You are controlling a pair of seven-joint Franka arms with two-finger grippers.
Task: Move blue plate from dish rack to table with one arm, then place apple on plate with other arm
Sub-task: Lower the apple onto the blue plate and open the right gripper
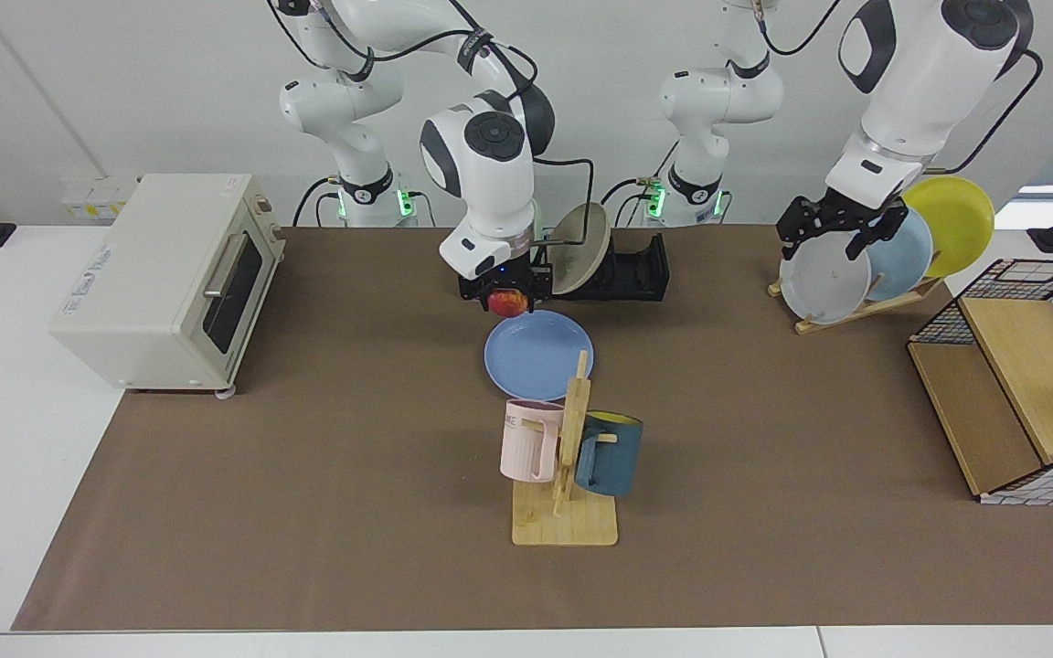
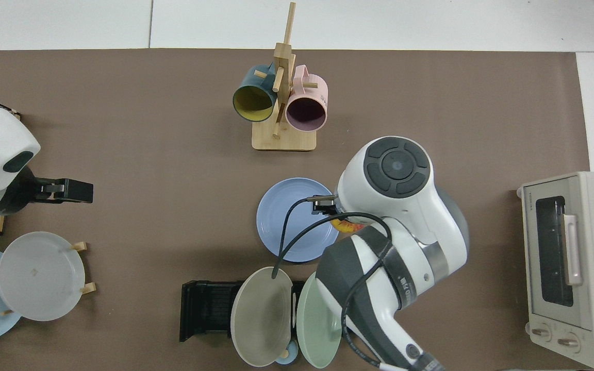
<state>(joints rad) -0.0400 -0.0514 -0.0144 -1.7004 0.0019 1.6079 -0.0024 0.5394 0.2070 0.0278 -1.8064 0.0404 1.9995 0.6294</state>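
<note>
Six plates [image 1: 536, 354], two mugs [image 1: 531, 440]

Cream toaster oven [image 1: 165, 279] off to one side, wooden mug tree [image 1: 566, 475] holding pink mug [image 1: 528, 440] and dark teal mug [image 1: 611, 452].

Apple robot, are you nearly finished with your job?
Nearly. Done: the blue plate lies flat on the table, out of the dish rack. In hand: the right pincer grips the apple near the plate's edge, above the table. Left: lower the apple onto the plate and let go. The left pincer waits by the wooden plate stand.
</note>
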